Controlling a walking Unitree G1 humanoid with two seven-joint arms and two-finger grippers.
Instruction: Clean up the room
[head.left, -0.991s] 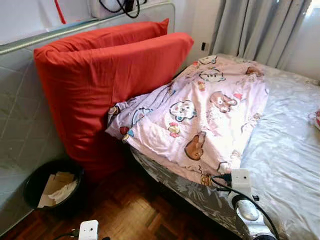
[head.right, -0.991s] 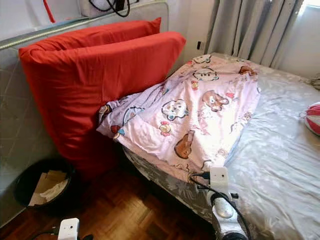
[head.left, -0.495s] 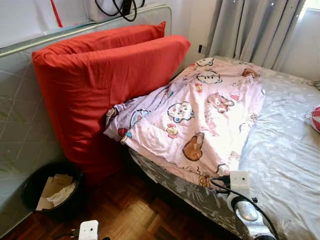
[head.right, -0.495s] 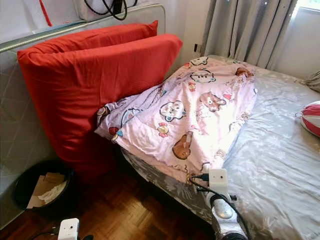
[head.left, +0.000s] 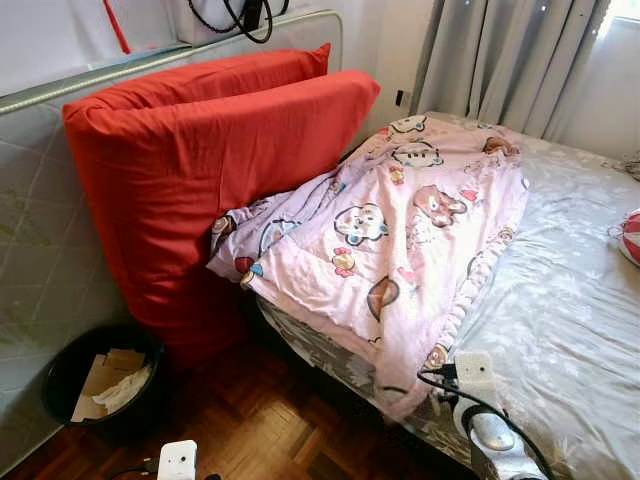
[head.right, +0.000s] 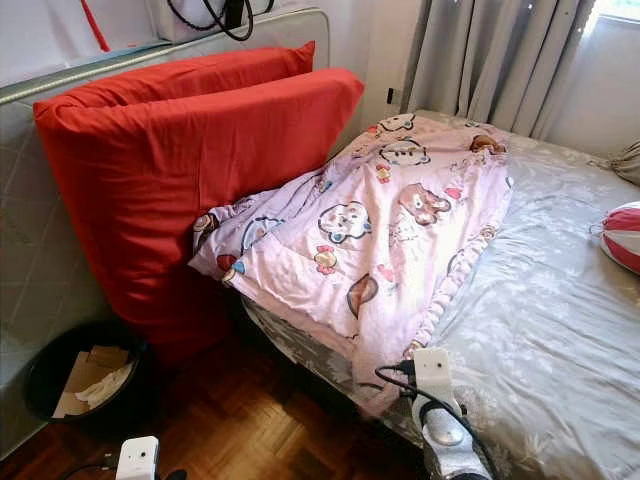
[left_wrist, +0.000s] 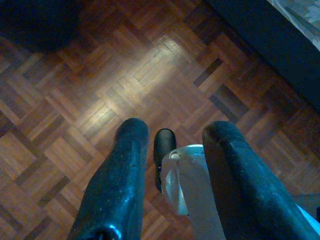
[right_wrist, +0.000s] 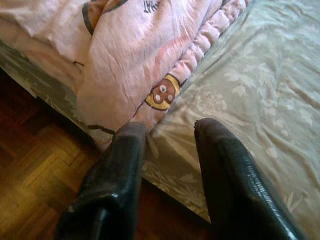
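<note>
A pink blanket printed with cartoon animals lies rumpled across the left side of the bed. Its near corner hangs over the bed's edge. My right arm reaches down toward that corner. In the right wrist view my right gripper is open, and the blanket's hem lies just beyond its fingertips, with nothing between them. My left gripper hangs open over the parquet floor, holding nothing.
A big red folded mattress leans against the padded headboard, touching the blanket. A black bin with paper in it stands on the floor below it. Grey curtains hang behind the bed. A red-and-white object lies at the bed's right.
The blanket's near edge has folded over and slid toward me; its corner now droops off the bed. My right wrist has dropped slightly lower.
</note>
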